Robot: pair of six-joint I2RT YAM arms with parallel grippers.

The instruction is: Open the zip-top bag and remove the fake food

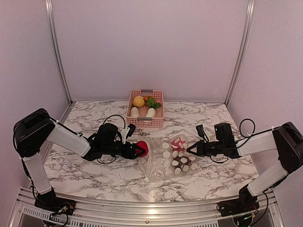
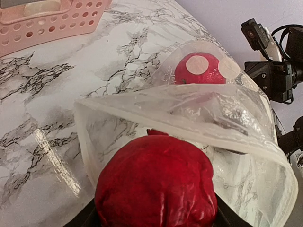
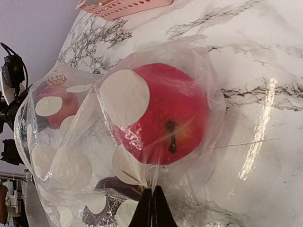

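One dotted bag (image 1: 156,165), one pink basket (image 1: 145,124), two robot arms (image 1: 71,139) (image 1: 251,144), two red toy fruits (image 1: 141,149) (image 1: 178,143), two white pieces (image 1: 135,112) (image 1: 150,112).

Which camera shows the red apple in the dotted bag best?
Right wrist: the red apple is large near the middle, stem visible through the zip-top bag. Top external shows a small red patch; left wrist, its top behind a dot.

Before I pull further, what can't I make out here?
Left wrist: fingers of the left gripper, mostly hidden beneath the red food piece and cut by the bottom edge.
Right wrist: dark food piece beside the apple, masked by dots on the zip-top bag.
Top: contents of the pink basket, too small to name.
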